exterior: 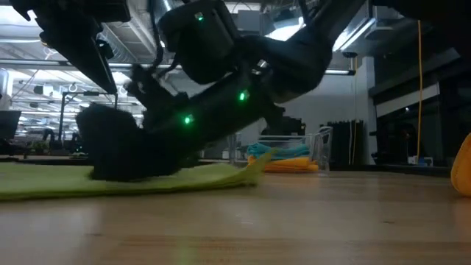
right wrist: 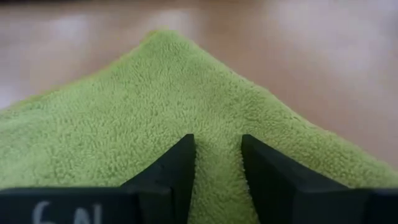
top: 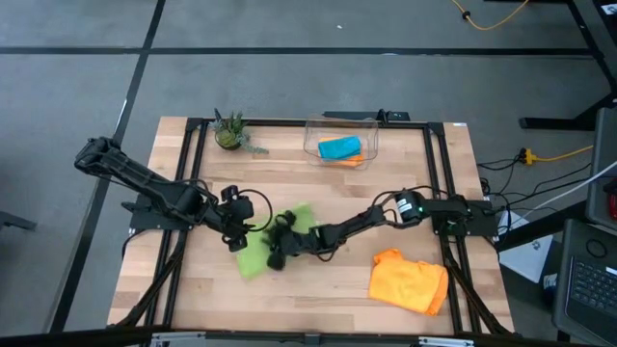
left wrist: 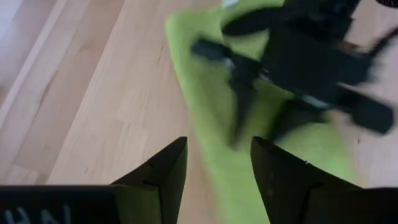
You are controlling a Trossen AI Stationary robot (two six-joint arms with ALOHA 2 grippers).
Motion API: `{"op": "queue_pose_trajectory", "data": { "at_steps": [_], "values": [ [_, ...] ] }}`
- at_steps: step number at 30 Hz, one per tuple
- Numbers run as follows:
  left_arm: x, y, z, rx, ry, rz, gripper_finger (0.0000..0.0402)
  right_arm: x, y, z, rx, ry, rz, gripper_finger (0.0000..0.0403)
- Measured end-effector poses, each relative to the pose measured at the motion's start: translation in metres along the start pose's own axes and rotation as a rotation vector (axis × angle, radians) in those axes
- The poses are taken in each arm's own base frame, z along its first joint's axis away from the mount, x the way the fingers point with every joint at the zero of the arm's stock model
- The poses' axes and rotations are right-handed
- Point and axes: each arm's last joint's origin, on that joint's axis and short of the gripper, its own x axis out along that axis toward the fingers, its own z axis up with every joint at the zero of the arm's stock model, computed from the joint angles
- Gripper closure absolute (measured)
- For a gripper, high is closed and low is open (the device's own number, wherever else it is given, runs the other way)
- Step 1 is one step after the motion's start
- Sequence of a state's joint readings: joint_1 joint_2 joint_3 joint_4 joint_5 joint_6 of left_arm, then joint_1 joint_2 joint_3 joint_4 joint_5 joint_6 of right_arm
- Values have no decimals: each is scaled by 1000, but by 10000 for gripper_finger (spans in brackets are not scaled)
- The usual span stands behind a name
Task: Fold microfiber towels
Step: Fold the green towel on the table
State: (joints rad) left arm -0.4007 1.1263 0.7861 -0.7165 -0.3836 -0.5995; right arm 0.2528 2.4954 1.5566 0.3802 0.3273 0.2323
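High: lime green towel [top: 258,253] lay mid-table, right gripper on it; orange towel [top: 409,280] front right; teal towel [top: 339,147] on another orange one in the clear bin [top: 370,130].
Low: green cloth flat under the arms.
Left wrist: left gripper [left wrist: 214,163] parted over the towel edge, nothing clamped.
Right wrist: right gripper [right wrist: 217,163] parted, tips pressing the pile.

The right arm is covering the lime green towel's [top: 258,253] middle; the orange towel [exterior: 464,165] is getting cropped.
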Motion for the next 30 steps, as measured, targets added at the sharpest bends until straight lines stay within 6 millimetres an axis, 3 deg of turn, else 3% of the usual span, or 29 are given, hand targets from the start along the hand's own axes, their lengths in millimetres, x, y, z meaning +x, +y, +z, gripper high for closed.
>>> {"op": "queue_pose_trajectory", "data": {
  "at_steps": [6,13,20,25,30],
  "values": [
    [0,0,0,1,0,-1,231,8,-24,6,-195,41,481,266],
    [-2,-4,-2,17,0,-13,231,16,-73,18,-185,75,841,266],
    [-3,-8,-5,36,-1,-28,231,9,-76,62,-153,277,842,266],
    [-4,-9,-5,41,-3,-35,231,-22,-62,114,-136,497,752,266],
    [-4,-9,-5,41,-5,-36,231,-51,-38,123,-251,712,507,266]
  ]
}}
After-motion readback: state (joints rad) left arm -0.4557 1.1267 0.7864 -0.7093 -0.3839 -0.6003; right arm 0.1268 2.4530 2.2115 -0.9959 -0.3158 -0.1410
